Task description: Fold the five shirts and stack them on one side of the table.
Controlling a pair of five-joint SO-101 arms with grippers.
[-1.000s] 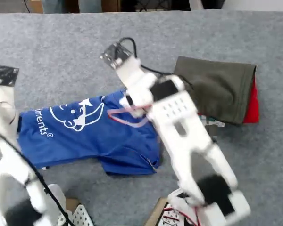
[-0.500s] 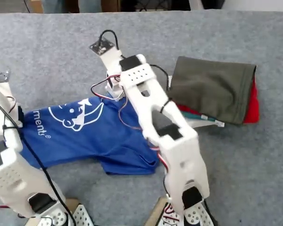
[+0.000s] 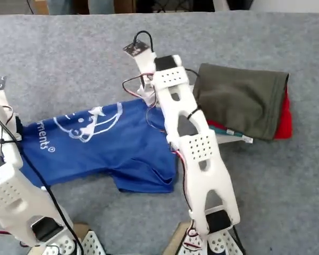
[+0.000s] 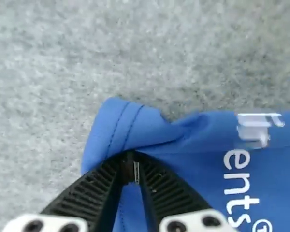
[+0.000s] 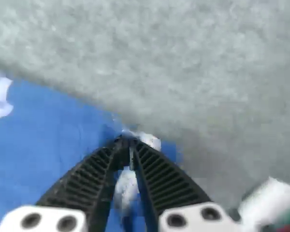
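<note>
A blue shirt (image 3: 103,141) with white print lies spread across the grey table, one part bunched at its near right. My left gripper (image 4: 130,164) is shut on the blue shirt (image 4: 193,145) at its left edge; in the high view that arm (image 3: 5,159) stands at the far left. My right gripper (image 5: 128,145) is shut on the blue shirt (image 5: 43,140) at its far right corner, under the arm (image 3: 175,106) in the middle. To the right lies a stack of folded shirts, an olive one (image 3: 244,98) on top and a red one (image 3: 285,119) showing beneath.
The grey felt table (image 3: 69,58) stretches open behind the blue shirt and right of the stack. Both arm bases (image 3: 207,239) stand at the near edge, with cardboard pieces beside them.
The right gripper, already shut on the shirt's far right corner, came down to the table with it. The shirt's far edge now lies flatter and wider. The left arm shifted slightly at the left edge.
</note>
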